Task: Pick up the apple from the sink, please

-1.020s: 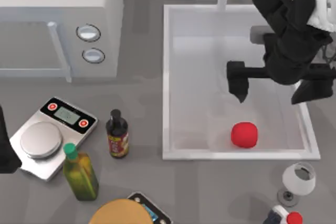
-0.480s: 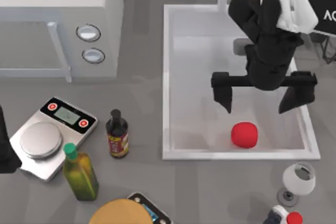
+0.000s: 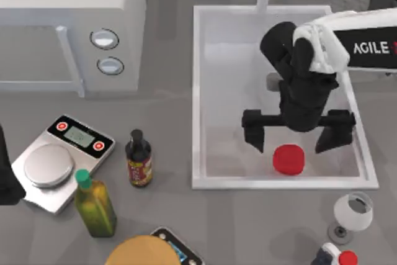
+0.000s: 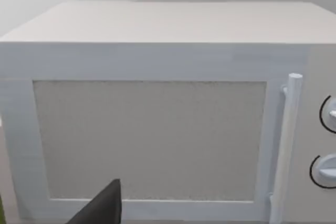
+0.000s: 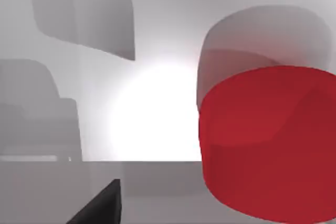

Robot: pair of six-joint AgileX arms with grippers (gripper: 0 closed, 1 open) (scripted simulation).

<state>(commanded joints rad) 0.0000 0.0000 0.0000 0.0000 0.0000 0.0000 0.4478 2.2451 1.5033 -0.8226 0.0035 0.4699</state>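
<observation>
Both right gripper (image 3: pixel 290 142) jaws spread over the apple (image 3: pixel 289 159).

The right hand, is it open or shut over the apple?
Open. In the top view the right hand has its two fingers spread wide, one either side of the apple in the sink, not touching it.

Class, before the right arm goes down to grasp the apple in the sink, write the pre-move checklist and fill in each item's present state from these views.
1. Apple lies on the sink floor near the front wall: ok.
2. Right gripper has its jaws open, wider than the apple: ok.
3. Apple centred between the jaws: ok in the top view, roughly.
4. Gripper low enough to close on the apple: cannot tell.
5. Sink floor around the apple free of other things: ok.
6. Left arm parked at the table's left edge, away from the sink: ok.
</observation>
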